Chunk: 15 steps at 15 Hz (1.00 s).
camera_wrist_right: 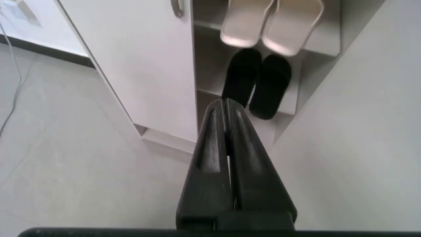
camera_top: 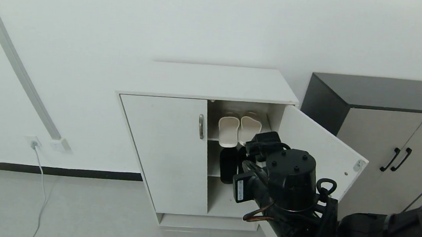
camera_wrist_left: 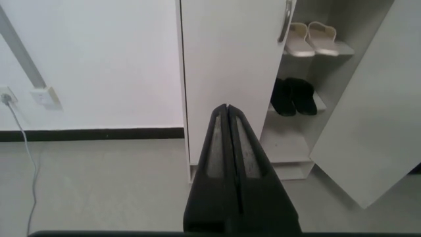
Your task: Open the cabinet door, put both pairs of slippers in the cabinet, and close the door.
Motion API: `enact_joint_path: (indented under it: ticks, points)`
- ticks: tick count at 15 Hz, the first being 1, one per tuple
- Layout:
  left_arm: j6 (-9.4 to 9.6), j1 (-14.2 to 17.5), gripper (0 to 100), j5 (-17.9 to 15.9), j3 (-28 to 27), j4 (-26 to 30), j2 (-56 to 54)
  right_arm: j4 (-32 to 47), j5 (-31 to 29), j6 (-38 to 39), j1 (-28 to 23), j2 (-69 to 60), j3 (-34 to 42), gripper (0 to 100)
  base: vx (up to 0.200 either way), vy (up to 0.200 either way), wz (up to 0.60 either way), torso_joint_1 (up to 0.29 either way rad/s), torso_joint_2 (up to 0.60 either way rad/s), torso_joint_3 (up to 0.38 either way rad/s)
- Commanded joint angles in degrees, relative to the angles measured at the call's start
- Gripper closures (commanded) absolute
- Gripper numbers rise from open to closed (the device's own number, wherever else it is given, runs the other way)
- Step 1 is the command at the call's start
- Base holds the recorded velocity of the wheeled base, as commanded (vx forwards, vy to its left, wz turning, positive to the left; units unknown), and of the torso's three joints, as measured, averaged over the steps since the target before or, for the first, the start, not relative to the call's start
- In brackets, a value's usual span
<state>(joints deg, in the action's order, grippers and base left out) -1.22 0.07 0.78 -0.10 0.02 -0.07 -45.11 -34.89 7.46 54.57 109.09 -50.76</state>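
Head view: the white cabinet (camera_top: 206, 82) has its right door (camera_top: 319, 147) swung open. Beige slippers (camera_top: 238, 130) lie inside near the top, with black slippers (camera_top: 228, 164) below them.

Left wrist view: the left fingers (camera_wrist_left: 217, 151) are pressed together, holding nothing.

Right wrist view: the right fingers (camera_wrist_right: 214, 138) are closed and empty, near the black slippers.

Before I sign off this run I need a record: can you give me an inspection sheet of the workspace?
Surface: grey floor.
Job's things: cabinet, right door open, left door shut; beige slippers on top shelf, black slippers on middle shelf.
Clutter: nothing seen.
Grippers: left gripper shut, empty; right gripper shut, empty, facing the open side.
Cables: cable from socket down to floor.
Surroundings: white wall; dark cabinet to the right.
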Motion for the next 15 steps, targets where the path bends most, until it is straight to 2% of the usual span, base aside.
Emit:
enact_joint_path:
  ticks: [1, 11, 15]
  points:
    - [-0.01, 0.0, 100, 0.0, 0.0, 0.0, 0.1, -0.1, 0.0, 0.0, 0.0, 0.0, 0.1, 100, 0.000, 0.000, 0.00, 0.207, -0.51, -0.315]
    - [-0.01, 0.0, 100, -0.1, 0.0, 0.0, 0.1, -1.8, 0.3, 0.1, -0.2, 0.0, 0.7, 100, 0.000, 0.000, 0.00, 0.244, -0.57, -0.326]
    - [-0.01, 0.0, 100, -0.1, 0.0, 0.0, 0.1, -2.1, 0.3, 0.0, -0.2, 0.2, 1.1, 100, 0.000, 0.000, 0.00, 0.046, -0.11, -0.059]
